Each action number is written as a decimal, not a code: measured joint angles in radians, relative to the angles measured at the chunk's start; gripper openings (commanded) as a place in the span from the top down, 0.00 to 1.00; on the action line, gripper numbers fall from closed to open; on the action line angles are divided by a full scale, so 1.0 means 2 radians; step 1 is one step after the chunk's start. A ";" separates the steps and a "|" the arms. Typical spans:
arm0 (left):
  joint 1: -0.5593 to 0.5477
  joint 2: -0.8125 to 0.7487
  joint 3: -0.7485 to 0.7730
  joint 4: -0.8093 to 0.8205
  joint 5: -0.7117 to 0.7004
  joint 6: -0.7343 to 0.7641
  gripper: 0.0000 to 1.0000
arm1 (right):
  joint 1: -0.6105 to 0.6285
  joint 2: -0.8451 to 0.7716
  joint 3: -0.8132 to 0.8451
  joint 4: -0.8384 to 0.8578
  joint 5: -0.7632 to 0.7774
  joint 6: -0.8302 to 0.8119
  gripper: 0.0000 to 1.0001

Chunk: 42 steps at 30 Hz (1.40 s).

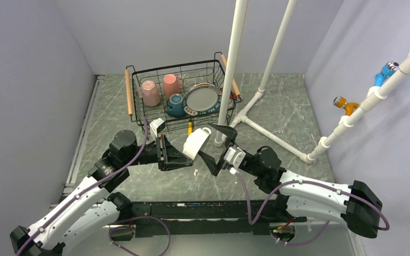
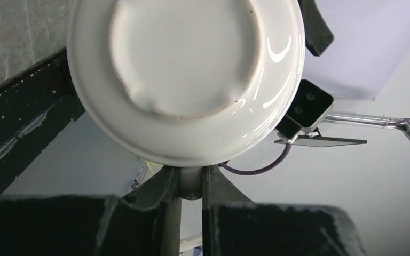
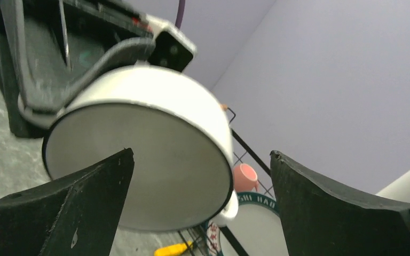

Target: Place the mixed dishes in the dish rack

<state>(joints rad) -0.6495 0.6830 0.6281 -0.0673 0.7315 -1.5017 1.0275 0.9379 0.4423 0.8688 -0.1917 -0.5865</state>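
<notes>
Your top view looks down from above and behind the arms, far enough back to take in the counter (image 1: 277, 106) and the dish rack (image 1: 173, 67) at its far end. Your left wrist view faces along the left gripper (image 2: 191, 184), very close to the base of the white cup (image 2: 187, 80), which fills the upper frame. Your right wrist view tilts upward between the fingers of the right gripper (image 3: 200, 154), close on the cup's mouth, with the rack behind. All three views share the cup.

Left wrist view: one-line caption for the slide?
Left hand clamped on the white cup, held off the table with its base facing the camera.
</notes>
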 measured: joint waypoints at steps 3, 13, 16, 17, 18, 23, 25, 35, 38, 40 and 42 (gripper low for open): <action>0.000 0.002 0.027 -0.040 -0.012 0.026 1.00 | 0.000 -0.004 -0.015 -0.002 0.014 0.004 0.00; 0.001 0.066 0.267 -0.326 -0.181 0.201 1.00 | 0.000 -0.096 -0.040 -0.071 0.116 0.105 0.00; 0.001 0.113 0.348 -0.398 -0.244 0.246 1.00 | 0.000 -0.133 -0.038 -0.131 0.156 0.160 0.00; 0.001 0.132 0.373 -0.418 -0.265 0.258 1.00 | 0.000 -0.140 -0.036 -0.151 0.166 0.173 0.00; 0.001 0.147 0.389 -0.431 -0.281 0.264 1.00 | 0.000 -0.148 -0.031 -0.182 0.179 0.192 0.00; 0.001 0.246 0.456 -0.492 -0.391 0.290 1.00 | 0.000 -0.169 0.004 -0.305 0.243 0.276 0.00; 0.001 0.287 0.473 -0.513 -0.437 0.295 1.00 | 0.000 -0.173 0.020 -0.343 0.261 0.298 0.00; 0.010 0.443 0.570 -0.564 -0.575 0.302 1.00 | 0.000 -0.209 0.035 -0.426 0.311 0.346 0.00; 0.028 0.465 0.575 -0.560 -0.574 0.301 1.00 | 0.000 -0.212 0.035 -0.433 0.311 0.350 0.00; 0.043 0.475 0.574 -0.558 -0.574 0.299 1.00 | 0.000 -0.211 0.035 -0.438 0.311 0.351 0.00; 0.059 0.480 0.563 -0.548 -0.569 0.297 1.00 | 0.000 -0.208 0.035 -0.444 0.311 0.352 0.00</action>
<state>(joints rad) -0.5320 1.6432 1.7550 -1.1629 -0.4072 -0.9077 1.0275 0.5209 0.5121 -0.0193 0.4297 0.1165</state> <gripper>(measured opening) 0.162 0.994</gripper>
